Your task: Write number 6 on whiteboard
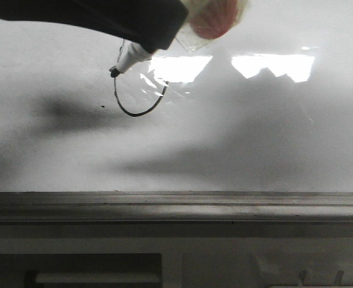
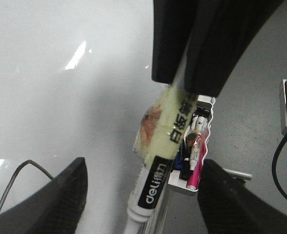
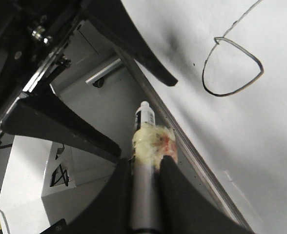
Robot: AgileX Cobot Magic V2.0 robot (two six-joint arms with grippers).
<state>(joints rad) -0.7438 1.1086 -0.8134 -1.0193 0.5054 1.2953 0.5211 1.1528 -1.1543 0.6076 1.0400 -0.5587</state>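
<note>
the number 6 (image 1: 137, 96) is a thin black line on the whiteboard (image 1: 236, 144), in its upper left part as the front view shows it: a rounded loop with a thin stem running up from it. the loop shows whole in the right wrist view (image 3: 233, 68), but the stem runs off the top edge. a small black speck (image 1: 102, 107) sits just left of the loop. a marker (image 1: 128, 60) wrapped in yellowish tape has its dark tip at the loop's upper left; whether it touches the board i cannot tell. the right tool (image 3: 144, 168) is clamped tight on that marker's barrel (image 3: 144, 146). the left tool (image 2: 142, 187) stands wide open with nothing between its fingers (image 2: 51, 200), above the board. a grey ledge (image 1: 176, 207) runs along the board's near edge.
</note>
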